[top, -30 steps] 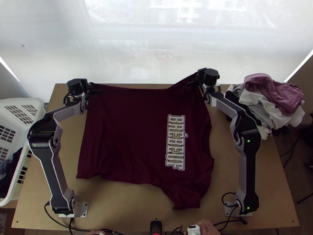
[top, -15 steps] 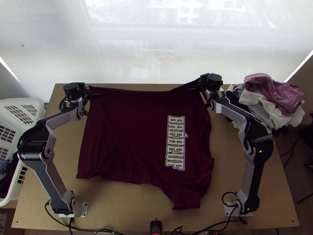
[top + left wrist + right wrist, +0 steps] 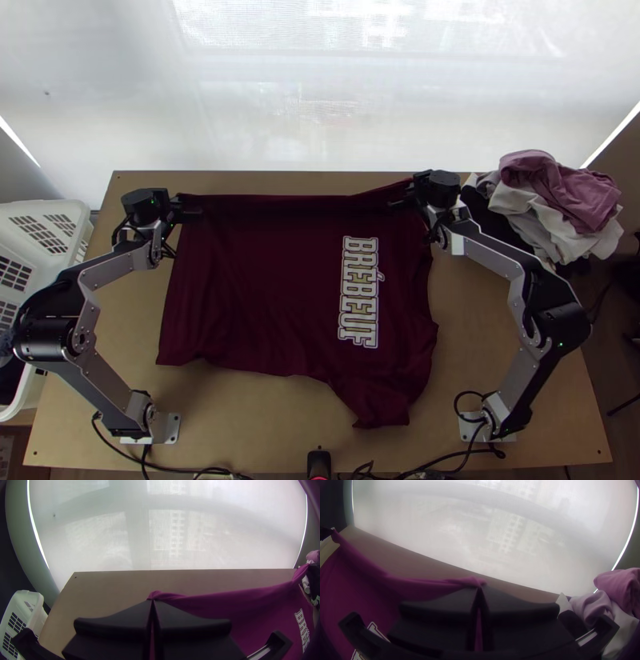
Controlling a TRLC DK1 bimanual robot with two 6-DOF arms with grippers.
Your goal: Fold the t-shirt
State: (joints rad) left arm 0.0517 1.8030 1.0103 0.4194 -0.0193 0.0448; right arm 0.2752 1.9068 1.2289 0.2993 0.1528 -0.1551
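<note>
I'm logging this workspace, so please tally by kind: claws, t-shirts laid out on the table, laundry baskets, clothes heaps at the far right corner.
Claws: 2
Maroon t-shirt: 1
White basket: 1
Clothes heap: 1
Total: 5

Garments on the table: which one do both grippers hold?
The lettered maroon t-shirt, its far edge pinched by the left gripper and right gripper; the heaped garments lie unheld.

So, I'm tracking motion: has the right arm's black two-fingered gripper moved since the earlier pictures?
Yes: the right gripper has moved, in the top view, from the far edge of the light wooden table toward its near edge.
</note>
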